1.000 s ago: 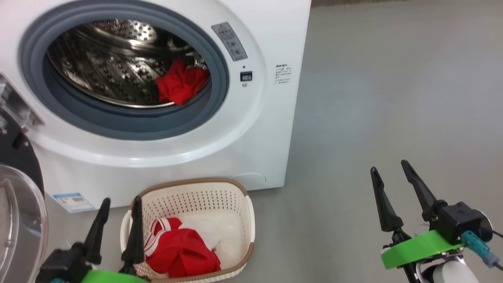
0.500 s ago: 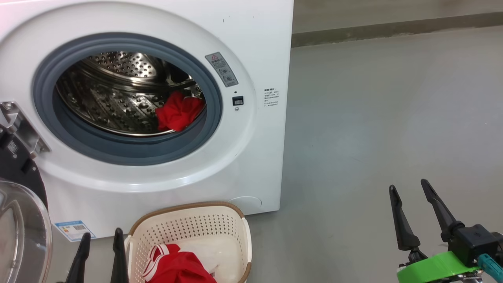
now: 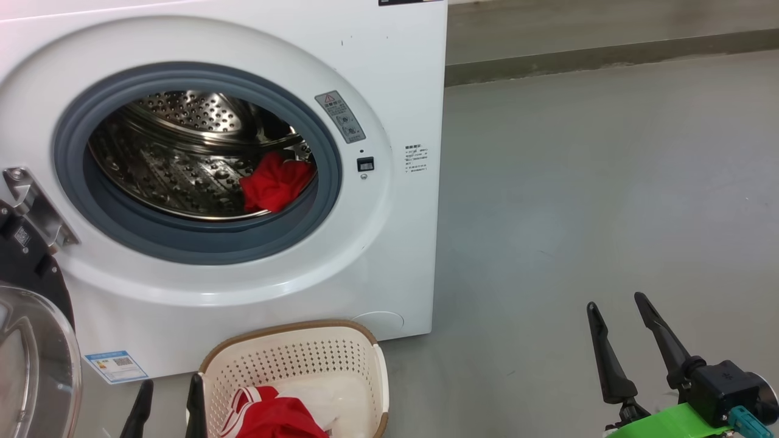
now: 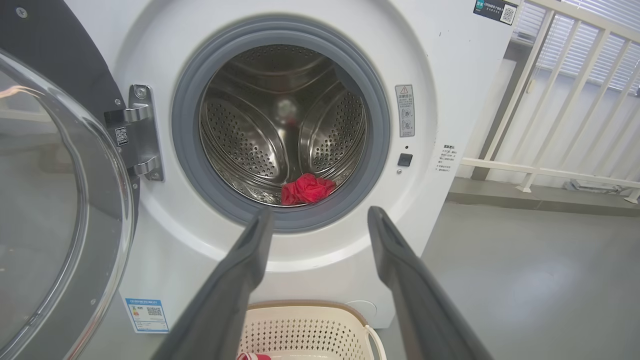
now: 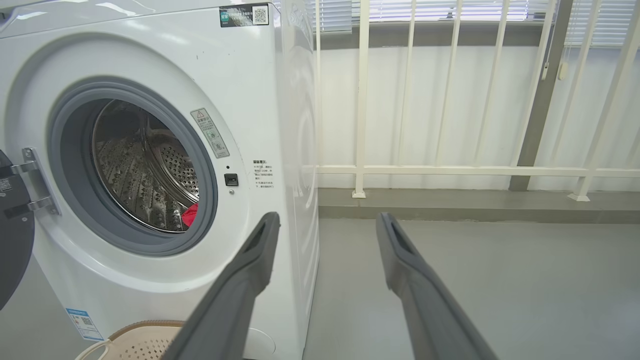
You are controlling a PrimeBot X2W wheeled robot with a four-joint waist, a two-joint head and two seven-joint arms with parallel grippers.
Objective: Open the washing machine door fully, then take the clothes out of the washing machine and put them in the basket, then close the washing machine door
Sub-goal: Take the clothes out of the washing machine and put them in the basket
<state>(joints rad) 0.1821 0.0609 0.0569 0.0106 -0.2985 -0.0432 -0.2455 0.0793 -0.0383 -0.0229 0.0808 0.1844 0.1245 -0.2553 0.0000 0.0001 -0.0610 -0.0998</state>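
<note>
**One more to fetch**

Head view: camera has tilted up; red clothes (image 3: 268, 420) lie in the cream perforated basket (image 3: 286, 331). Left wrist: your released left hand (image 4: 320, 212) faces a red garment (image 4: 306, 188) in the white washing machine (image 4: 450, 75). Right wrist: right hand (image 5: 327, 216) released, empty.

You'll see a smooth grey floor (image 3: 608, 182) stretching off to the right. At its far edge a low grey kerb (image 5: 475, 205) carries a white railing (image 5: 450, 170) of upright bars. A pale wall (image 5: 390, 100), a dark post (image 5: 542, 90) and slatted window blinds (image 5: 390, 7) show between them.
</note>
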